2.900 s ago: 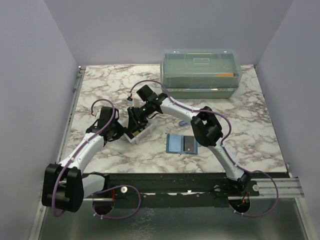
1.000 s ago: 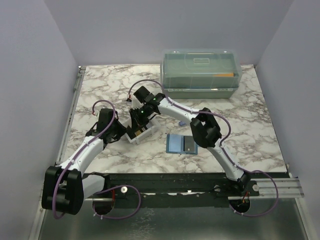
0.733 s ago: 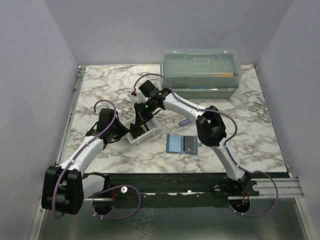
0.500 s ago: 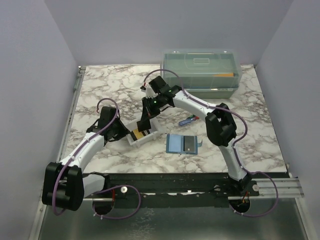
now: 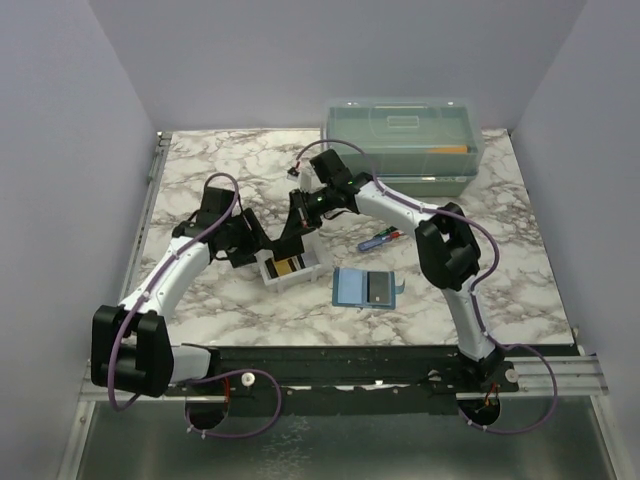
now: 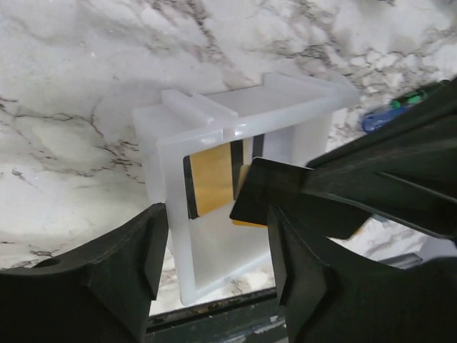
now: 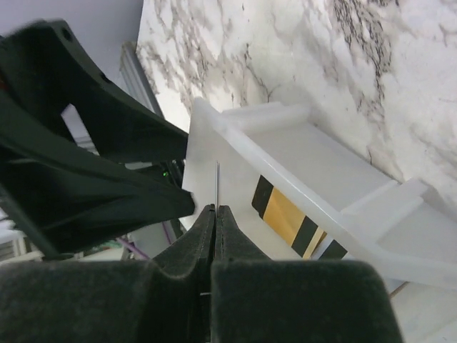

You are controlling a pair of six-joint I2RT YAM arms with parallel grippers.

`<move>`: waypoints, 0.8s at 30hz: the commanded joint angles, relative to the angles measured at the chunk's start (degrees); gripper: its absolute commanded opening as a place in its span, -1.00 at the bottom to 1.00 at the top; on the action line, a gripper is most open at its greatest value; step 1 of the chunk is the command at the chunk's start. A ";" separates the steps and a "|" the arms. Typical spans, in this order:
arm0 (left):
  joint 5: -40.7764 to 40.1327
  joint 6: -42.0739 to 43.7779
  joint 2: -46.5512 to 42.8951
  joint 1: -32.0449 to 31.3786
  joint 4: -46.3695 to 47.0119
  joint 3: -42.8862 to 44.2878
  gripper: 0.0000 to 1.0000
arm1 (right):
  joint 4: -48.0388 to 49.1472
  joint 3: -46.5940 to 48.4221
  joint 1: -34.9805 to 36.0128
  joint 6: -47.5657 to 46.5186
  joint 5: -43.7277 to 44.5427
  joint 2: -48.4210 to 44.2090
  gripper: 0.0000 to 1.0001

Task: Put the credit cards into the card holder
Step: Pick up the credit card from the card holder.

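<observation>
Finding one: my right gripper was pressed shut on a single credit card. It pinched the card by one edge, so the card stood edge-on just above the tips. I judged that grip suited to carrying the card clear of the tray and feeding it narrow side first into a slot.

Finding two: my left gripper stood spread, above the tray, near the held card's free end and apparently not clamping it. Its place suggested it was coming to take the held card. Contact could not be confirmed.

Finding three: the other cards, yellow with dark bands, lay flat in the tray, directly ahead of my left gripper and beneath my right one.

Finding four: the card holder lay open on the table, well apart from my right tips, back towards my base. Whether it already held a card I could not tell. Carrying the pinched card across to it was, in my judgement, the next need.
</observation>
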 commanded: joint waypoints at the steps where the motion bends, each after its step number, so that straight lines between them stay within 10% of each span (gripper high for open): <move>1: 6.96 1.06 1.96 0.89 -9.46 7.88 0.28 | 3.88 -3.54 -3.30 0.14 -9.00 -3.21 -0.99; 24: 29.24 -4.23 1.84 2.96 -4.07 10.54 0.33 | 25.23 -13.40 -5.60 17.47 -21.89 -8.28 -0.99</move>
